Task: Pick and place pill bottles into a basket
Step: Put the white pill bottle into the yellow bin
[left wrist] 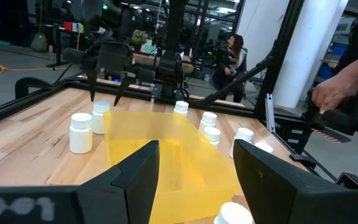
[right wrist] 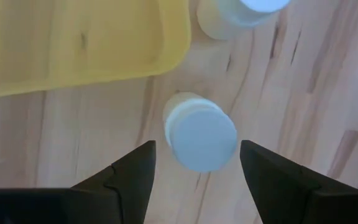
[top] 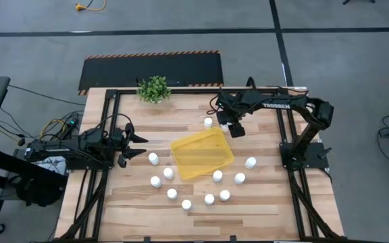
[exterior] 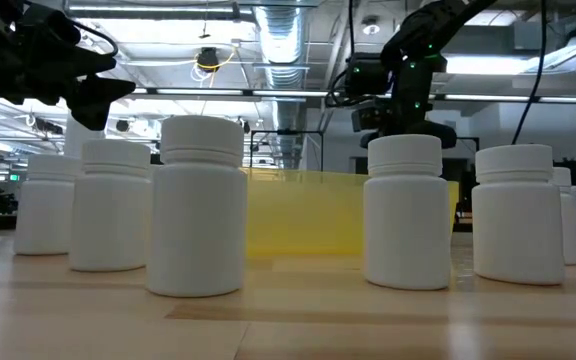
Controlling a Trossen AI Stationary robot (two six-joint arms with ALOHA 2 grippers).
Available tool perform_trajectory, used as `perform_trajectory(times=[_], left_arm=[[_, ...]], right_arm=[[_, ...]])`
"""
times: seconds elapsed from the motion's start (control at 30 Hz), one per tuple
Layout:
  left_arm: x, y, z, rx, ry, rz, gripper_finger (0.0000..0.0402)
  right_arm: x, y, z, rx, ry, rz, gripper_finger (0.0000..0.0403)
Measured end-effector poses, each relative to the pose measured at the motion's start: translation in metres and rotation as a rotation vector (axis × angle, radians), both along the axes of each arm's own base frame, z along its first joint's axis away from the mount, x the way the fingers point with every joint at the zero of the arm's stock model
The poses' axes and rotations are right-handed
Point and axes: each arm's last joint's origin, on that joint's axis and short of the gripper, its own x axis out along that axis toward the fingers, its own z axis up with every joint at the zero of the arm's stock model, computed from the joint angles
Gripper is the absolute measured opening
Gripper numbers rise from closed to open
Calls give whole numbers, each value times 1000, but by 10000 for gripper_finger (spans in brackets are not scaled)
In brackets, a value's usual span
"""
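The yellow basket (top: 202, 154) lies in the middle of the table, with several white pill bottles standing around it, such as one at its near side (top: 217, 175) and one at its far edge (top: 209, 122). My right gripper (top: 233, 127) hangs by the basket's far right corner, pointing down, open. One bottle (right wrist: 201, 140) stands upright on the wood below and between its fingers, untouched; a second bottle (right wrist: 241, 9) stands close by. My left gripper (top: 139, 144) waits level at the table's left, open, facing the basket (left wrist: 166, 146).
A small potted plant (top: 154, 88) stands at the far edge. Black frame rails (top: 286, 138) run along both sides of the table. Bottles (exterior: 196, 205) crowd the near side of the basket (exterior: 308, 215). A person (left wrist: 232, 56) and a hand (left wrist: 334, 87) show beyond the table.
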Motion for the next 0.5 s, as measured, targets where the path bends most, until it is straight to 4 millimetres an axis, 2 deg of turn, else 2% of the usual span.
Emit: perform_trajectory(times=[0.27, 0.5], left_arm=[[0, 0, 0, 0, 0, 0, 194], [0, 0, 0, 0, 0, 0, 194]], right_arm=[[1, 0, -1, 0, -9, 31, 228], [7, -1, -23, 29, 70, 41, 228]])
